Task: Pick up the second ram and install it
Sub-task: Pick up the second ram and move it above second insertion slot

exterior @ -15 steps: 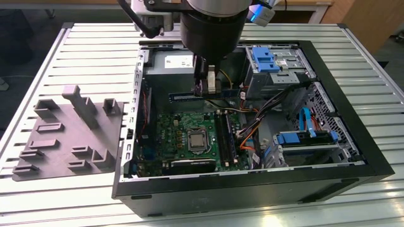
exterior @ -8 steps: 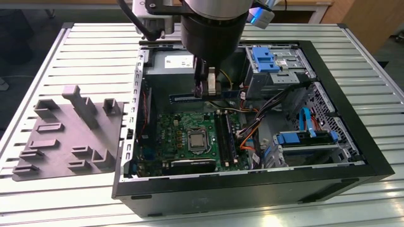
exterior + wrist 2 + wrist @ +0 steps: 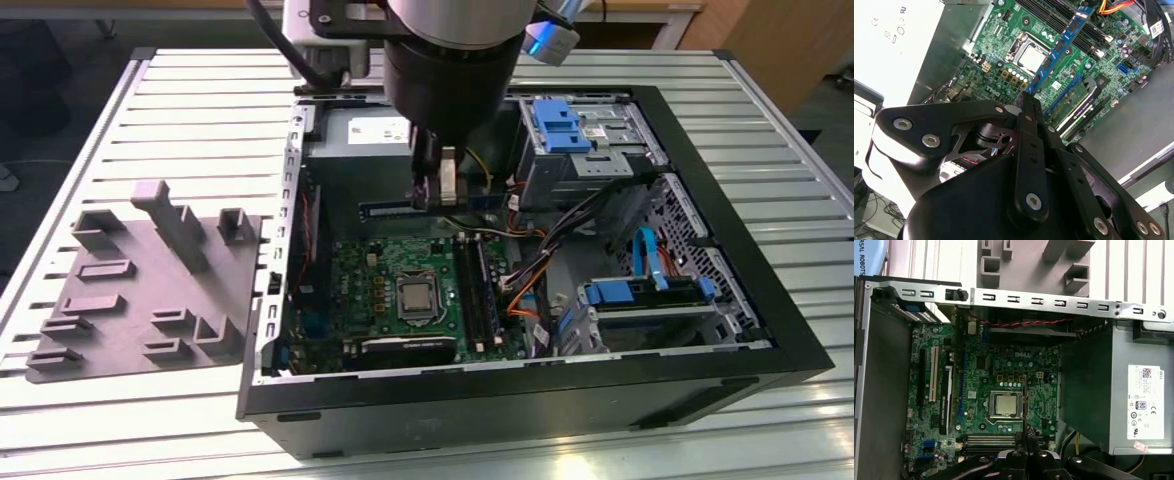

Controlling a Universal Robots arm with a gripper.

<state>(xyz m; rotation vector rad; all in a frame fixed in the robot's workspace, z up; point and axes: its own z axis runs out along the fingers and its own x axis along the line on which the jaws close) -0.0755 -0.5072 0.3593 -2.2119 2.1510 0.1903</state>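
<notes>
Your surface (image 3: 200, 100) is evenly bright; the case (image 3: 534, 405) is shadowed inside, and the power supply (image 3: 899, 55) glares white in the second wrist view.

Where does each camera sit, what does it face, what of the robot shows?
Exterior view: off the arm, above, looking down into the open case; arm shows.
First wrist view: on the wrist, facing the motherboard; claw shows.
Second wrist view: on the wrist, slanted across the motherboard; claw linkage shows.
Wrist views share the clamped ram and CPU.
</notes>
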